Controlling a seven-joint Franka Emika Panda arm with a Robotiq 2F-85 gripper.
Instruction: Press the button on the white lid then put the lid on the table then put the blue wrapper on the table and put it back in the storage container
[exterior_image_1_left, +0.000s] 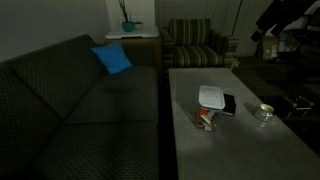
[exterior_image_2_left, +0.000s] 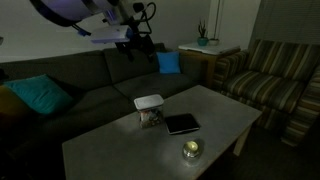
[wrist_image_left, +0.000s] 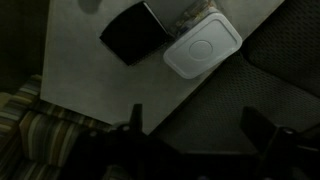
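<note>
The white lid (exterior_image_1_left: 211, 97) (exterior_image_2_left: 149, 101) (wrist_image_left: 203, 50) sits on the storage container (exterior_image_1_left: 206, 118) (exterior_image_2_left: 152, 117), whose orange-red and white contents show below it. Both stand on the light-grey table (exterior_image_1_left: 240, 150) (exterior_image_2_left: 110, 150) (wrist_image_left: 90, 70). My gripper (exterior_image_2_left: 135, 42) (wrist_image_left: 200, 125) hangs high above the table and the sofa's edge, well clear of the lid. It is open, with nothing between its fingers (wrist_image_left: 262, 125). The blue wrapper is hidden.
A flat black rectangle (exterior_image_1_left: 229, 105) (exterior_image_2_left: 182, 124) (wrist_image_left: 133, 33) lies right beside the container. A small round silvery dish (exterior_image_1_left: 264, 112) (exterior_image_2_left: 191, 150) stands further along the table. A dark sofa (exterior_image_1_left: 70, 100) with a blue cushion (exterior_image_1_left: 112, 58) runs along one side; a striped armchair (exterior_image_2_left: 275, 80) stands at the end.
</note>
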